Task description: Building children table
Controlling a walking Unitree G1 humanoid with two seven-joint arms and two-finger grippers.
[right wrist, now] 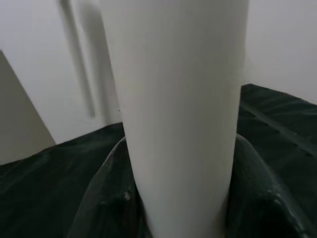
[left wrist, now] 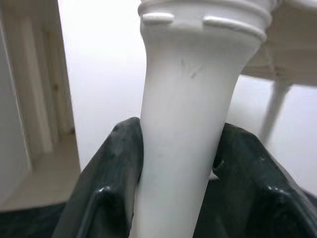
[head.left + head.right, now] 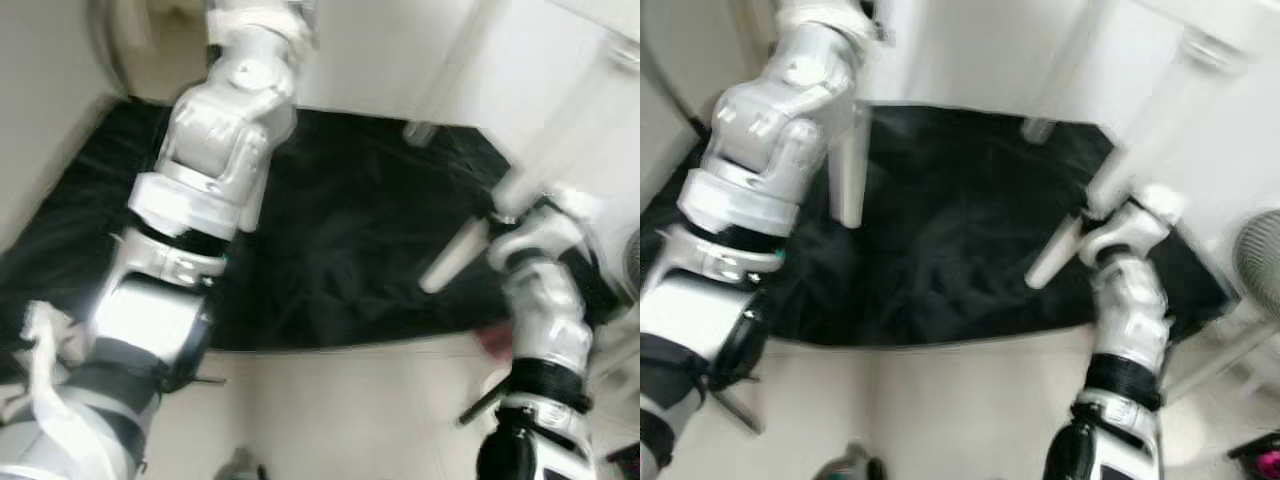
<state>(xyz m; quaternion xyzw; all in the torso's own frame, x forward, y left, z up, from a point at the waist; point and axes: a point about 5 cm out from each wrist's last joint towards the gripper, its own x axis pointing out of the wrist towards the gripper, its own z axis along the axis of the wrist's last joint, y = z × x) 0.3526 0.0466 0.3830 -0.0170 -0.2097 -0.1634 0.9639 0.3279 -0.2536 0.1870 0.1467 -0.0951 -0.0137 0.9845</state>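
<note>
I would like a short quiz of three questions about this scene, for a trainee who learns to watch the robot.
1. True or false: the left claw is shut on a white table leg.
2. What does the right claw hold?
3. What colour is the sheet on the floor: A black, B red, C yellow?

Key: 1 true; 2 another white table leg; 3 A.

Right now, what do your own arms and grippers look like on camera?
Both arms are glossy silver-white shells in chunky jointed segments, with black bands at the joints: left arm, right arm. A thin black rod sticks out near each forearm. The left gripper and right gripper have broad dark, slightly shiny fingers.
</note>
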